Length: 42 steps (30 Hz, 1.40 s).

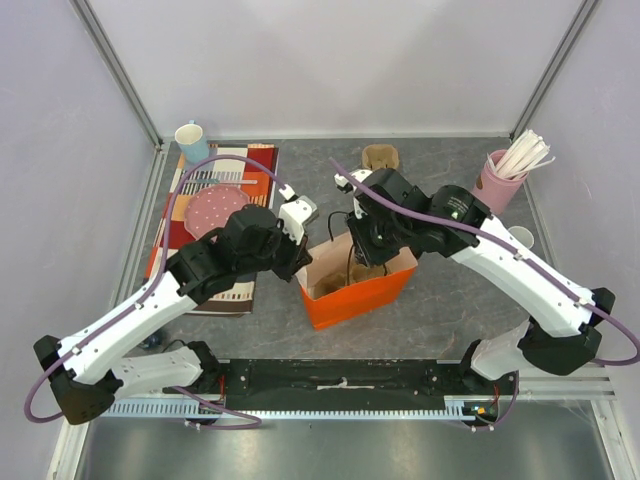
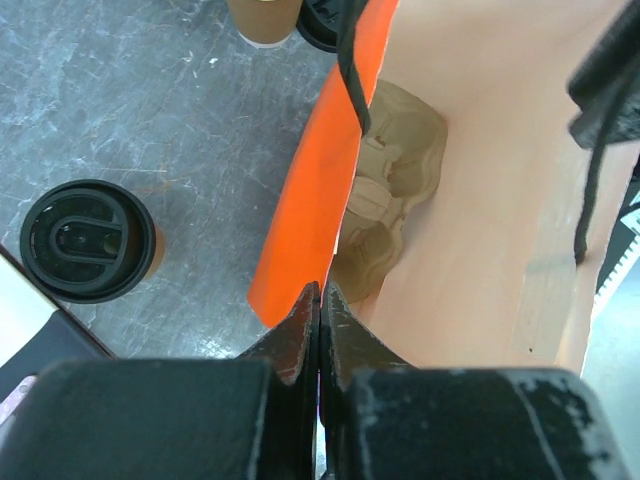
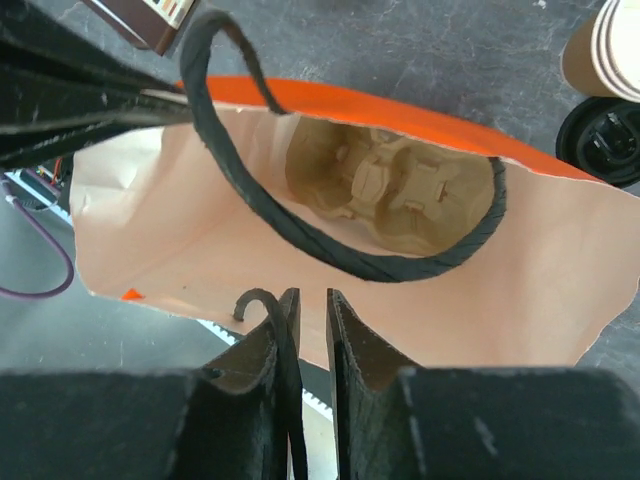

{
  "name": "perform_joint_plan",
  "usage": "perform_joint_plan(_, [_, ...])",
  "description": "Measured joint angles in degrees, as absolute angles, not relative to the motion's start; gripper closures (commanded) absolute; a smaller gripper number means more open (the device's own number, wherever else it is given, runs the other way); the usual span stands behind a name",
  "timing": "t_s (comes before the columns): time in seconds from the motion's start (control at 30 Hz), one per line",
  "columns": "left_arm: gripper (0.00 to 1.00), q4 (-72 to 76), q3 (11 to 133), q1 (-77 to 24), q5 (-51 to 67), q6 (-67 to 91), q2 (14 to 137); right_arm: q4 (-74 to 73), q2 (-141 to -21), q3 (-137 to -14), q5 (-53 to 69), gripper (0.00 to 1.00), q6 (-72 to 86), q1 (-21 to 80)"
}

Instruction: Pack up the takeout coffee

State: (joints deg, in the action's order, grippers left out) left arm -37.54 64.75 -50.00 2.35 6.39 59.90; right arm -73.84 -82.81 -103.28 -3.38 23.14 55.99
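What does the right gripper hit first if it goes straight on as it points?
The right gripper likely meets the orange paper bag first, its near wall at the tips; beyond that, the black cord handle, then the pulp cup carrier on the floor inside. Depth is unclear.

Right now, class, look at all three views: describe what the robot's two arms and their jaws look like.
Both the left arm and right arm have white tubular links joined by bulky black joints, on black bases. A thin purple cable runs loosely along each arm. The jaws are black, flat and tapered to narrow tips, with pale scuffs on the housings.
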Motion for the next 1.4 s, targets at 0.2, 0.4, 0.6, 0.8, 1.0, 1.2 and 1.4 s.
perform_joint_plan(0.2, [0.98, -37.1, 64.1, -50.0, 4.0, 6.1, 59.7, -72.0, -83.5, -104.4, 1.3, 0.09, 20.6, 54.5])
perform_joint_plan(0.4, [0.98, -36.5, 63.5, -50.0, 4.7, 5.5, 59.8, -66.4, -79.4, -105.4, 10.2, 0.02, 19.4, 54.4])
perform_joint_plan(0.6, [0.98, -36.2, 63.4, -50.0, 4.7, 4.8, 59.8, -64.4, -72.2, -105.5, 13.5, 0.02, 19.5, 53.6])
perform_joint_plan(0.8, [0.98, -36.0, 63.4, -50.0, 4.7, 3.7, 59.8, -62.4, -72.3, -105.7, 14.5, 1.00, 21.0, 50.3])
perform_joint_plan(1.0, [0.98, -35.9, 63.4, -50.0, 4.7, 2.9, 59.8, -62.7, -76.8, -101.6, 11.3, 1.00, 23.5, 48.1])
perform_joint_plan(1.2, [0.98, -35.8, 63.4, -50.0, 4.9, 2.8, 59.8, -63.0, -77.0, -94.2, 8.3, 1.00, 22.1, 48.1])
perform_joint_plan(1.4, [0.98, -35.5, 63.4, -50.0, 5.1, 2.6, 59.8, -60.5, -76.7, -83.8, 6.5, 0.99, 14.0, 51.2])
